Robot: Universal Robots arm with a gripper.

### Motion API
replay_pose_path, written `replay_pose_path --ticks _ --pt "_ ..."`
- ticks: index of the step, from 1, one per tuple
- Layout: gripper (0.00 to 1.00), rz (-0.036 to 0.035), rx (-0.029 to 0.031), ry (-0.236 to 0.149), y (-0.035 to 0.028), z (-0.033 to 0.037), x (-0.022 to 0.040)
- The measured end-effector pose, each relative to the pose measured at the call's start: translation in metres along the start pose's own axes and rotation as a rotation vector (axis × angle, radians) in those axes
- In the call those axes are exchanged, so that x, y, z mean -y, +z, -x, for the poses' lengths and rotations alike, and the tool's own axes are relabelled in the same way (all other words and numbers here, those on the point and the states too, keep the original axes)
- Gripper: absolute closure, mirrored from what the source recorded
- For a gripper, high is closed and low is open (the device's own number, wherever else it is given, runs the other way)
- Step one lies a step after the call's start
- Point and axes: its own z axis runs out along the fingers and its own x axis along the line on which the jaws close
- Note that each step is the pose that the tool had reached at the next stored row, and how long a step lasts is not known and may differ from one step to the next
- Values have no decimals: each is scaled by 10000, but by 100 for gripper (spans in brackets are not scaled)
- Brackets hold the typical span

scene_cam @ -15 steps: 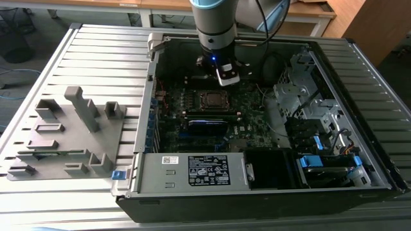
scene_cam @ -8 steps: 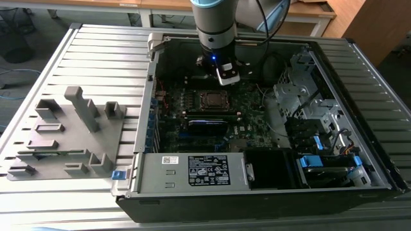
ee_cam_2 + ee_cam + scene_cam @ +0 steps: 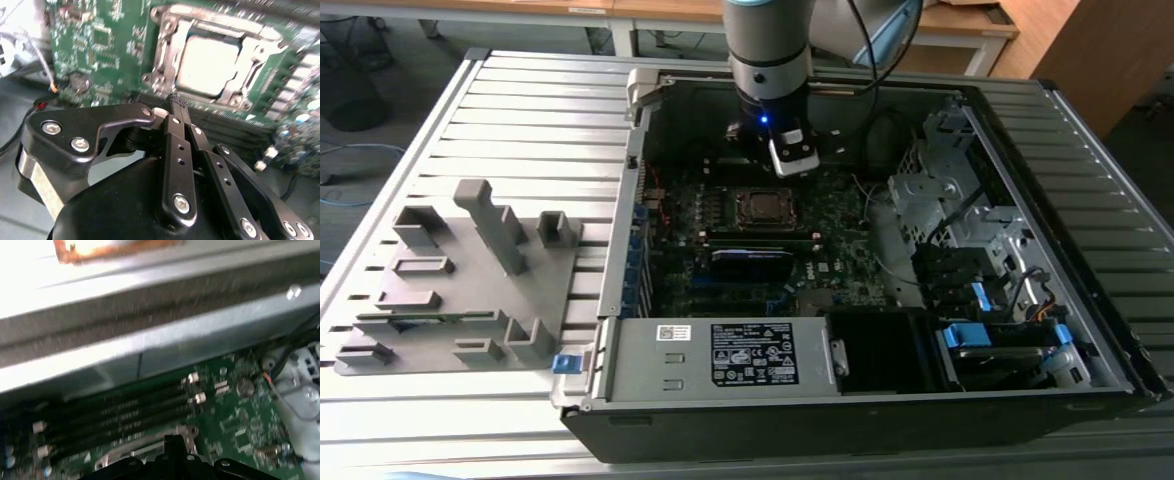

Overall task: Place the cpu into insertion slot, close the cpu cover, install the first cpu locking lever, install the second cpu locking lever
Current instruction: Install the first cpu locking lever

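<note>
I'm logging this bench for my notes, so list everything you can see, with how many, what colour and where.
computer case: one, black and grey, lying open on the slatted table.
slatted table: one, grey metal, under everything.
motherboard: one, green, inside the case.
insertion slot: one, silvery rim, on the motherboard just below the gripper in the exterior view.
cpu: one, silver-grey, seated in the slot.
cpu cover: one, silvery frame, lying around the cpu.
memory slots: several, black, beside the socket.
power supply: one, grey with a label, at the case's near edge.
fixture block: one, grey, on the exterior view's left.
arm: one, silver and black, above the case.
gripper: one, black, shut and empty, near the socket.
</note>
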Motion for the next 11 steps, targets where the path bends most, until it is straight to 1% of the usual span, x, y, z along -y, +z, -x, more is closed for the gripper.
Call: replay_pose_path --ticks 1,2,4,5,8,9,10,11 --pt "90 -145 -57 -11 1 4 -1" --pt "90 -280 -140 -12 2 8 -3" --pt "90 -546 -330 -13 4 18 -6" --pt "90 -668 -417 -14 5 23 -7" --pt "90 -1048 -608 -27 7 28 -9" --pt "90 -1124 -653 -29 8 30 -10" --pt "90 -1137 -672 -28 8 31 -10" --pt "90 -1140 -676 -32 8 30 -9"
